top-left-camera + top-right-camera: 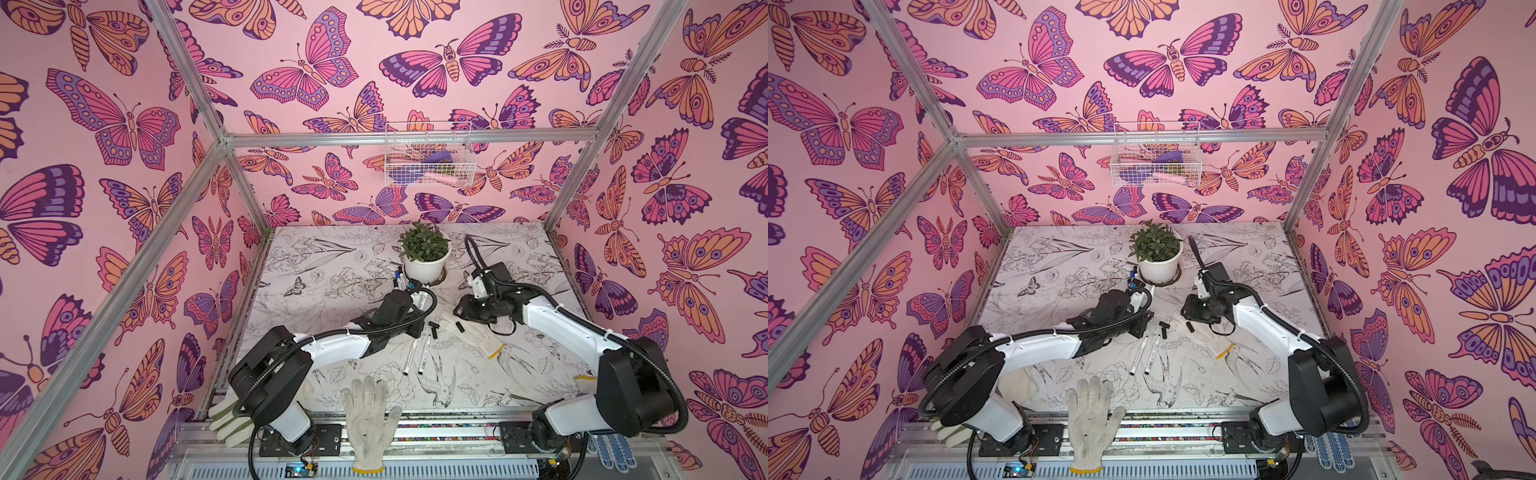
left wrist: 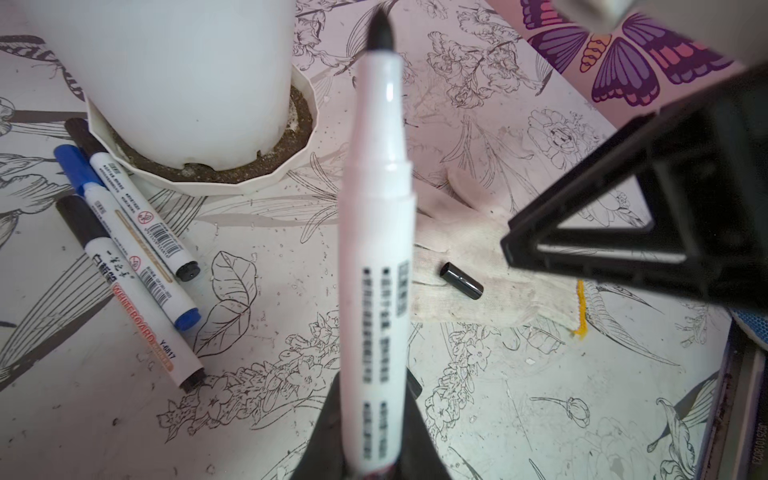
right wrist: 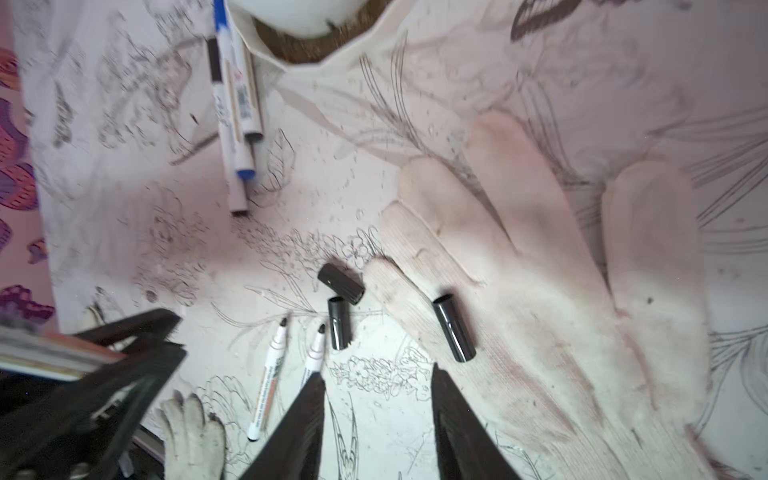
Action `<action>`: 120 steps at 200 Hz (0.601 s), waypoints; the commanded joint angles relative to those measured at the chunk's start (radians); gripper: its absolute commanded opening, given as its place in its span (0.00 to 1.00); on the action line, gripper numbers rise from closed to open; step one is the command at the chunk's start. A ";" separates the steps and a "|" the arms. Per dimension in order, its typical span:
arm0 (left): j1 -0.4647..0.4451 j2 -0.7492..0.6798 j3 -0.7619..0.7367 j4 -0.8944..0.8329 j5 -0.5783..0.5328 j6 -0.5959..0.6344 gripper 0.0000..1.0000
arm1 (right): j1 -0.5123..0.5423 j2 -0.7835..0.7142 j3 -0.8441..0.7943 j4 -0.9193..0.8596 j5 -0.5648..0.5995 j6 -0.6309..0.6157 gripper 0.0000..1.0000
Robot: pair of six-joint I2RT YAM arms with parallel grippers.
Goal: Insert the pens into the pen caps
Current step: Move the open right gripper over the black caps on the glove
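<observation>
Wobble risk: left gripper (image 2: 370,436) clamps black marker pen (image 2: 376,249) by its tail. Parted, empty right gripper (image 3: 378,415) may snag glove (image 3: 540,353) under black cap (image 3: 454,328).

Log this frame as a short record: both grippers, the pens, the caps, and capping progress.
left gripper: shut on uncapped pen
right gripper: open, empty
loose caps: three, all black; two on the table, one on the white glove
table pens: two, uncapped, lying side by side
capped pens: three, beside the saucer
progress: three capped, three left
</observation>
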 commanded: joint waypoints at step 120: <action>0.014 -0.030 -0.040 -0.004 -0.036 -0.003 0.00 | 0.056 0.244 0.110 -0.164 0.001 -0.057 0.42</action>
